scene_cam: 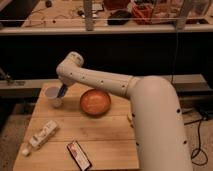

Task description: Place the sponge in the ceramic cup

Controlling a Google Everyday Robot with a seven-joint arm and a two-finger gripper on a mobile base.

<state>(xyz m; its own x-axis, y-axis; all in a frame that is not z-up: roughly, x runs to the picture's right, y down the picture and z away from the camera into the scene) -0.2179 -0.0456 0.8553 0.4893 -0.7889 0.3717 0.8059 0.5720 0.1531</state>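
The small white ceramic cup (52,96) stands at the far left of the wooden table (110,132). The blue sponge (62,90) shows at the cup's right rim, tilted, its lower end at or inside the mouth. My gripper (62,88) is at the end of the white arm, right over the cup's right edge, at the sponge. The arm reaches in from the lower right and hides part of the table.
A wide orange bowl (95,102) sits just right of the cup. A white bottle (42,135) lies on its side at the front left. A dark flat packet (79,155) lies near the front edge. A dark shelf and railing stand behind the table.
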